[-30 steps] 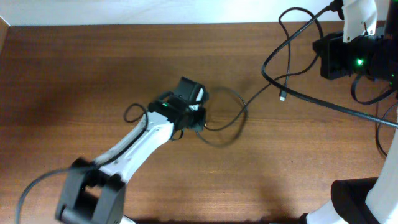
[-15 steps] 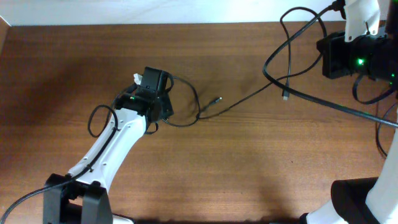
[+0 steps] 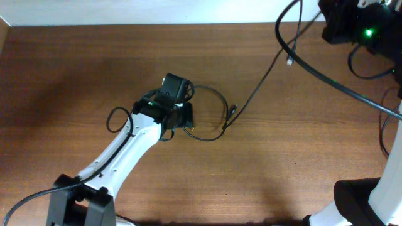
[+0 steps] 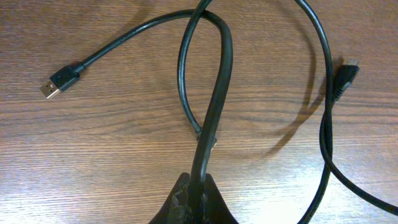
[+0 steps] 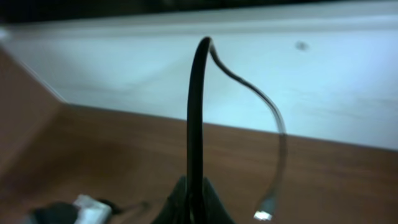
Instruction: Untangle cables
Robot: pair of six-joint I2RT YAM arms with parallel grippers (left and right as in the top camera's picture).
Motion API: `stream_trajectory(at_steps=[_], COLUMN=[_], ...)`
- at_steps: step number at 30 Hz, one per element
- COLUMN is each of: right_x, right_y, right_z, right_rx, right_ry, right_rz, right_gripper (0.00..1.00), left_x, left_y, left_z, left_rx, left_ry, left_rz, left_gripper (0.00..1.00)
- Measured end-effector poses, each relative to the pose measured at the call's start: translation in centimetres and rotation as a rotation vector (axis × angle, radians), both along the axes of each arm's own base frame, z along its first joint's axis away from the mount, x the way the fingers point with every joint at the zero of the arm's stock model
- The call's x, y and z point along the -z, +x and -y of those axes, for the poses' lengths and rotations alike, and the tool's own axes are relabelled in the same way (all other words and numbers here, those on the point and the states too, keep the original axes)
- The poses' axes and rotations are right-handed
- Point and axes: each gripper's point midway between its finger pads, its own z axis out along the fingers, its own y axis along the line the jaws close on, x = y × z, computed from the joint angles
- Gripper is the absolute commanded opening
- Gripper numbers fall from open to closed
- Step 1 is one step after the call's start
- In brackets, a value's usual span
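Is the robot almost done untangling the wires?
Not yet, roughly midway. Done: picking up. In hand: the left fingers are shut on a looped cable, and the right fingers hold a second cable up, its metal tip dangling. Left: by the left fingers the strands cross over each other near a loose USB plug, so they look in need of pulling apart.

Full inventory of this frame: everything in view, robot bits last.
Cables: at least two, exact count unclear; black; looped mid-table, one strand rising to the far right.
USB plug: one; black, metal tip; on the table.
Second plug: one; black; beside the loop.
Hanging plug: one; light tip; far right.
Table: one; brown wood.
Wall: white; far edge.
Arm wires: thicker; black; right side.
Left gripper: pinching a cable, mid-table.
Right gripper: pinching a cable, far right.
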Motion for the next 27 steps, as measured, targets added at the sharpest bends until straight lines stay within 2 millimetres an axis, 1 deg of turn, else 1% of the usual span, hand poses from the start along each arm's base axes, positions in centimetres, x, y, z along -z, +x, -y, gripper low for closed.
stream_trajectory(at_steps=[2, 6, 9, 13, 15, 19, 22, 24, 27], right_x=[-0.9, -2.0, -3.6, -6.3, -6.9, -7.1, -7.4, -7.5, -7.3], right_y=[-0.2, -0.4, -0.6, -0.9, -1.1, -1.3, -1.2, -1.1, -0.4], right_z=[-1.2, -2.3, -3.3, -4.6, -4.9, -5.1, -5.2, -5.0, -4.2], right_rx=[-0.057, -0.112, -0.167, -0.245, -0.264, -0.274, -0.271, -0.258, -0.197], right_ry=[0.055, 0.117, 0.178, 0.255, 0.280, 0.311, 0.335, 0.345, 0.320], right_rz=[0.019, 0.043, 0.079, 0.157, 0.169, 0.153, 0.150, 0.150, 0.164], right_gripper=[0.04, 0.04, 0.04, 0.04, 0.04, 0.04, 0.04, 0.04, 0.04], left_x=[0.0, 0.0, -0.1, -0.3, -0.5, -0.8, -1.6, -2.4, -2.3], left_y=[-0.2, -0.5, -0.9, -1.1, -1.2, -1.1, -0.1, 0.6, 0.2], left_z=[0.4, 1.3, 2.4, 3.9, 4.6, 5.6, 6.8, 7.9, 8.1], left_rx=[0.012, 0.036, 0.058, 0.040, 0.040, 0.038, 0.017, 0.019, 0.017], left_ry=[0.000, -0.001, -0.009, -0.047, -0.063, -0.089, -0.157, -0.220, -0.236], left_rz=[0.000, 0.004, 0.006, 0.013, 0.021, 0.036, 0.077, 0.108, 0.084], left_gripper=[0.00, 0.00, 0.00, 0.00, 0.00, 0.00, 0.00, 0.00, 0.00])
